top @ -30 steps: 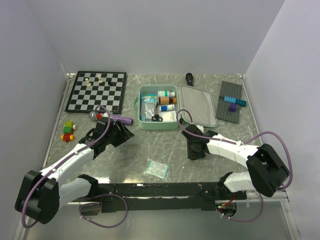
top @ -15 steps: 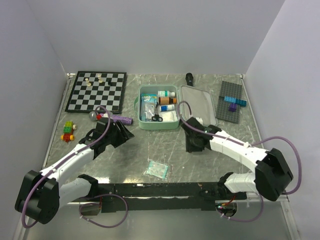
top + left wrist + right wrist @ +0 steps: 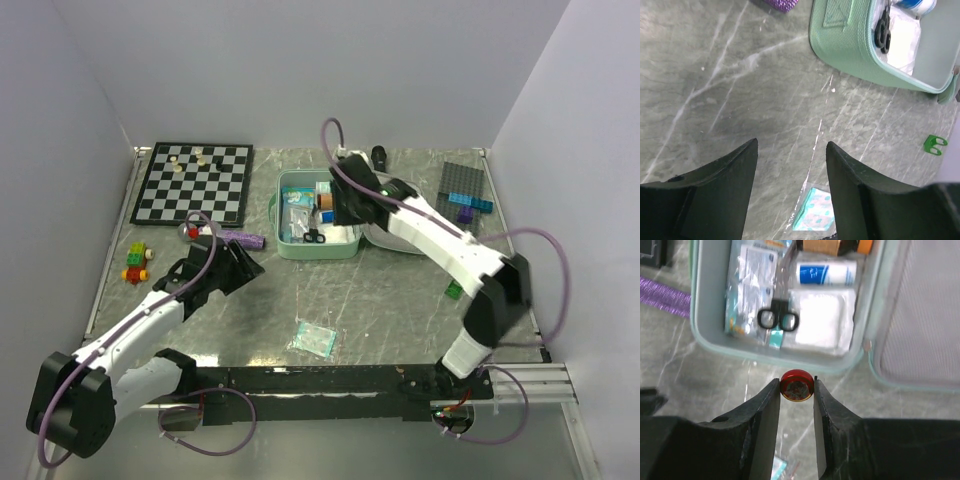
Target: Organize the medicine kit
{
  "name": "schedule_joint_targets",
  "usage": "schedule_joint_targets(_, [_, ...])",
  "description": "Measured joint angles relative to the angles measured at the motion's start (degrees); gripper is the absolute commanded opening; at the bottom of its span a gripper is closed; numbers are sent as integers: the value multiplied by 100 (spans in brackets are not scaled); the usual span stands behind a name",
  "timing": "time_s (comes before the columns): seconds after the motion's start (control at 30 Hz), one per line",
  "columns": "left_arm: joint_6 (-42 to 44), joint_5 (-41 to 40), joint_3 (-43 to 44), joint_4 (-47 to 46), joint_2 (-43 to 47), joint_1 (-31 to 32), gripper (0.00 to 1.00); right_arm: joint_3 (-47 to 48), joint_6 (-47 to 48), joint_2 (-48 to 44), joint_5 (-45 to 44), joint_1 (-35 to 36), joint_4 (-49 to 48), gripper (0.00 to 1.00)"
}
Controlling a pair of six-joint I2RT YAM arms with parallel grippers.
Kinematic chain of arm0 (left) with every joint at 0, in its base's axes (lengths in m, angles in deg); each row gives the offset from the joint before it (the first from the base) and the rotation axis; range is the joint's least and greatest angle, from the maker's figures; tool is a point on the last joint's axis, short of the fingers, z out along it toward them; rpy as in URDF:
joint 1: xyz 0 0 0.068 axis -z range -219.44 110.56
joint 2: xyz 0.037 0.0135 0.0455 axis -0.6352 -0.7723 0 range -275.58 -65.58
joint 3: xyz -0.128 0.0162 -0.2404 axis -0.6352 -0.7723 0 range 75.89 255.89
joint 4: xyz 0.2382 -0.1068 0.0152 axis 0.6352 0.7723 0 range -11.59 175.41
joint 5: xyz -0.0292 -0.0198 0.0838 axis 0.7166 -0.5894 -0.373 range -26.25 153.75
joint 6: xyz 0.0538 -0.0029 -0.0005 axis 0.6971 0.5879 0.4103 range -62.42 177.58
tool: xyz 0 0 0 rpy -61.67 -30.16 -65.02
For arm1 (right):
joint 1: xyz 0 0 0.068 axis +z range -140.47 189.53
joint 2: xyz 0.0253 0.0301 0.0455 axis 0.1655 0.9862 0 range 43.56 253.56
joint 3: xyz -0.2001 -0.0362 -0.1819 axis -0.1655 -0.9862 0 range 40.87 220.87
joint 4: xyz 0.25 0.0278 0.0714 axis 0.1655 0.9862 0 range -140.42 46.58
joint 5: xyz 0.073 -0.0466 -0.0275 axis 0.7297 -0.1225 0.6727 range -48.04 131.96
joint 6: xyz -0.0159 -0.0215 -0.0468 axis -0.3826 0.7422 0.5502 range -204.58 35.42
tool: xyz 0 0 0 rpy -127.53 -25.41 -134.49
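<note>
The medicine kit (image 3: 316,252) sits open at the back middle of the surface (image 3: 400,310), with its lid (image 3: 920,330) flopped out to the right. Scissors (image 3: 778,319) lie inside the tray, between the packets on the left and a pad on the right. The chessboard (image 3: 193,183) is off to the kit's left, and a brick toy (image 3: 137,262) sits in front of it. A baseplate (image 3: 463,200) lies right of the lid. A lone packet (image 3: 313,339) lies well in front of the kit. The right pincer (image 3: 796,382) has a round tin (image 3: 796,385) clamped over the kit's front wall.
</note>
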Motion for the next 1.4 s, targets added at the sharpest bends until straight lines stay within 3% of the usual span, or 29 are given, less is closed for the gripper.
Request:
schedule_joint_targets(0.23, [109, -149, 94, 140, -13, 0, 62, 1419, 164, 1952, 249, -354, -42, 17])
schedule_joint_targets(0.4, [201, -269, 192, 219, -120, 0, 61, 1744, 203, 2568, 310, -442, 50, 17])
schedule_joint_targets(0.73, [221, -332, 199, 216, -205, 0, 61, 1298, 214, 2594, 507, -442, -11, 19])
schedule_joint_targets(1.0, [216, -332, 199, 216, -205, 0, 61, 1270, 177, 2588, 588, -442, 9, 52])
schedule_joint_targets(1.23, [212, -328, 203, 216, -201, -2, 62, 1362, 142, 2236, 616, -442, 160, 57])
schedule_joint_targets(1.4, [190, -291, 365, 240, -201, -2, 63, 719, 37, 1172, 551, -442, -153, 59])
